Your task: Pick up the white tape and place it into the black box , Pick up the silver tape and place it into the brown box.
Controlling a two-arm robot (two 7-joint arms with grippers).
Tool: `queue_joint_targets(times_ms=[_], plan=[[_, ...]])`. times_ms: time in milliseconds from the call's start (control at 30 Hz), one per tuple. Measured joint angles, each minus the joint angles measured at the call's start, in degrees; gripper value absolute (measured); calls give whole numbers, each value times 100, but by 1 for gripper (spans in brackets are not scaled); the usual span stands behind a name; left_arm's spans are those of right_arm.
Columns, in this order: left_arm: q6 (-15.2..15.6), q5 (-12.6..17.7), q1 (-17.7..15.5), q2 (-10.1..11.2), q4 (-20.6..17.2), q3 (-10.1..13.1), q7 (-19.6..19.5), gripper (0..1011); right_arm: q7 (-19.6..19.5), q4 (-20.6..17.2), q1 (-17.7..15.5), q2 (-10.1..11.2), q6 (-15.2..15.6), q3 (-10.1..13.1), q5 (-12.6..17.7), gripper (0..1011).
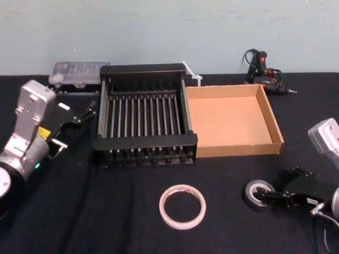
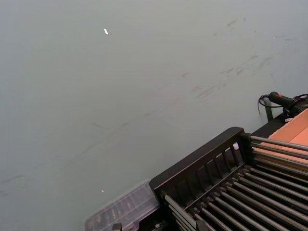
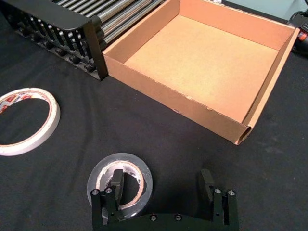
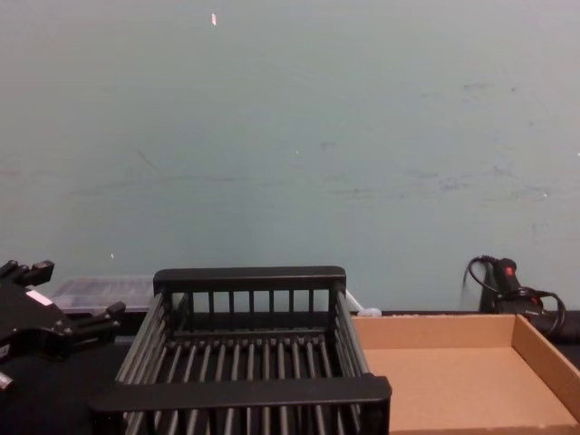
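The white tape (image 1: 161, 207) (image 3: 54, 115) lies flat on the black cloth in front of the black box (image 1: 145, 142) (image 3: 48, 14) (image 4: 249, 278), a slatted crate. To its right lies the silver tape (image 1: 250, 191) (image 3: 144, 173), in front of the brown box (image 1: 230, 124) (image 3: 202, 57), a cardboard tray with nothing in it. My right gripper (image 1: 273, 185) (image 3: 162, 182) is open and low over the silver tape: one finger stands in the roll's centre hole, the other outside it. My left gripper (image 1: 79, 115) (image 4: 59, 313) hangs open beside the crate's left side, holding nothing.
A clear plastic case (image 1: 79, 72) sits beside the crate at the back left. A black and red electric drill (image 1: 262, 66) with its cable lies at the back right, behind the cardboard tray. Crate and tray stand side by side, touching.
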Motion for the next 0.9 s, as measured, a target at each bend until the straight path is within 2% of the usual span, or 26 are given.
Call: queue_joint_targets(times_ms=[900], plan=[[0,0,0,0,0,0,0,1001,51,76,75,-45,68,-21,-25,1002]])
